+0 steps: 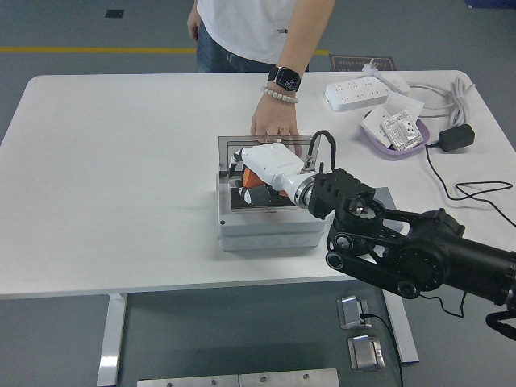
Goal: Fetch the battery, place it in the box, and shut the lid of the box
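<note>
One white-shelled right hand [270, 171] sits over the open grey plastic box [262, 230]; its fingers show beside the shell, partly open. The orange-and-black battery [251, 188] lies directly below the hand inside the box, mostly covered; its long axis and heading cannot be read. Behind the hand, a person's hand [275, 126] steadies the raised clear lid [270, 145]. Risk: withdrawal may snag the battery or strike the lid.

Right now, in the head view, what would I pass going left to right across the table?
Grey box → robot's right hand → white power strip → purple tray → black adapter.
</note>
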